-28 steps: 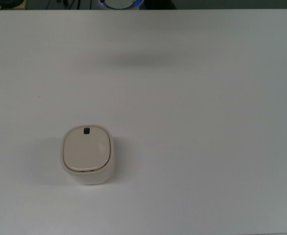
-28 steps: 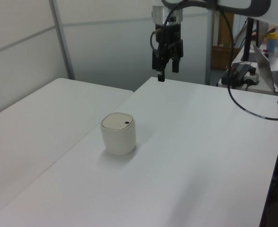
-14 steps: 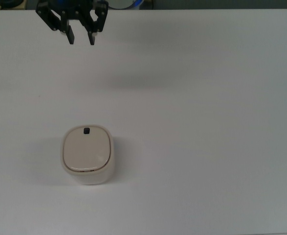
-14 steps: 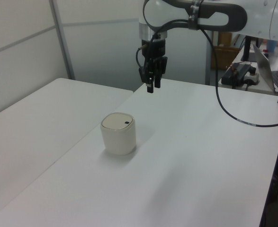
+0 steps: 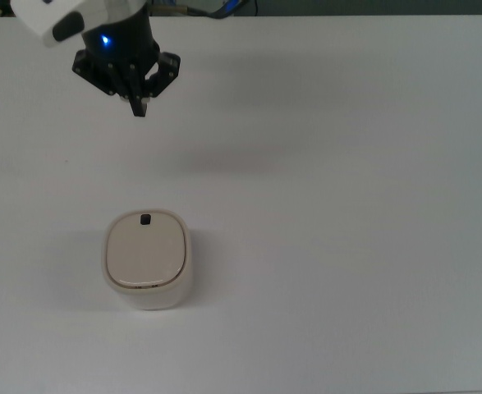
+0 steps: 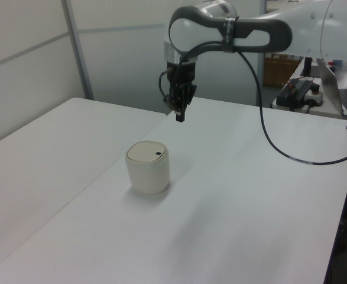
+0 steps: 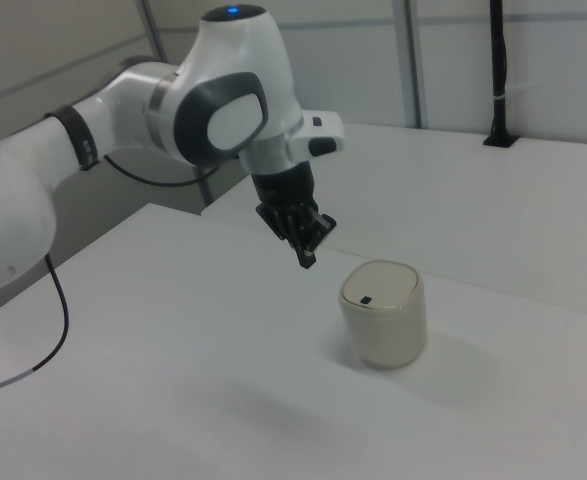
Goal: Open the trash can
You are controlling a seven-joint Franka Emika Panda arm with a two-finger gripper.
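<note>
The black two-finger claw (image 5: 139, 107) hangs in the air with its fingers pressed together into one tip, holding nothing. The small cream-white rounded-square plastic trash can (image 5: 147, 261) stands lid-shut on the white counter (image 5: 347, 246), below and toward the top view's bottom from the claw, well apart. Its small black square button (image 5: 145, 219) sits on the lid edge nearest the claw. No writing is legible.
</note>
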